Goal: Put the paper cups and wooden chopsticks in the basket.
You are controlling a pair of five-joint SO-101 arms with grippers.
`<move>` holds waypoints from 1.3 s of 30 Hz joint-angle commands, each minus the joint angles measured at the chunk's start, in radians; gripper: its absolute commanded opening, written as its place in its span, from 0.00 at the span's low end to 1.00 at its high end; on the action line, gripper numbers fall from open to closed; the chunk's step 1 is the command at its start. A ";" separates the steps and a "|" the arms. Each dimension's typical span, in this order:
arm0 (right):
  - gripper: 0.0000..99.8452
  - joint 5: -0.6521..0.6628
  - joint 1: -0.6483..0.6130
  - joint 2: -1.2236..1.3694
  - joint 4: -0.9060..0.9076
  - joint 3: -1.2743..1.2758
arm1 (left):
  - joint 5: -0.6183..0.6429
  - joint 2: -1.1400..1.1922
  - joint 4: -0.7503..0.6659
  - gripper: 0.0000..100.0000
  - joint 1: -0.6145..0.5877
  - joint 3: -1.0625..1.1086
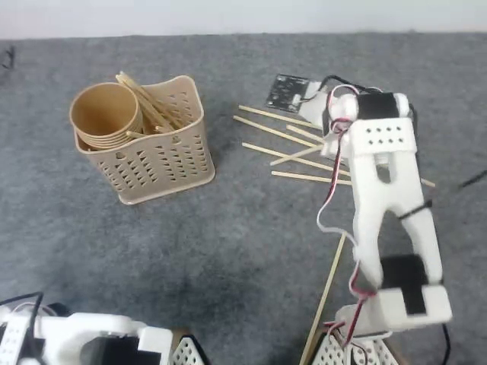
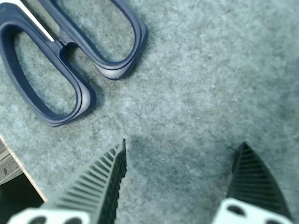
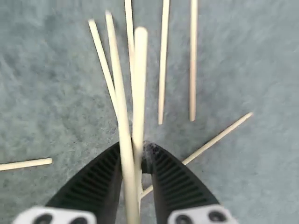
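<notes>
Basket (image 1: 156, 163) holding paper cups (image 1: 105, 114), some chopsticks (image 1: 149, 103). Loose chopsticks (image 1: 278, 131) lying outside. My right claw (image 3: 135, 150) pinching 2 wooden chopsticks (image 3: 138, 70); left claw (image 2: 182, 144) gaping.

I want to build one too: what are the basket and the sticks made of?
The basket looks like smooth beige moulded plastic, given its even slotted walls. The chopsticks look like pale, matte bare wood, probably unvarnished.

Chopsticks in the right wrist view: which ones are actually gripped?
The two chopsticks clamped in the right end effector; the loose chopsticks lie flat on the carpet.
</notes>
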 commanded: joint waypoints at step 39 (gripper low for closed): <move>0.01 -1.014 -0.503 0.176 -1.044 -0.333 | -0.002 -0.023 -0.012 0.35 0.008 0.002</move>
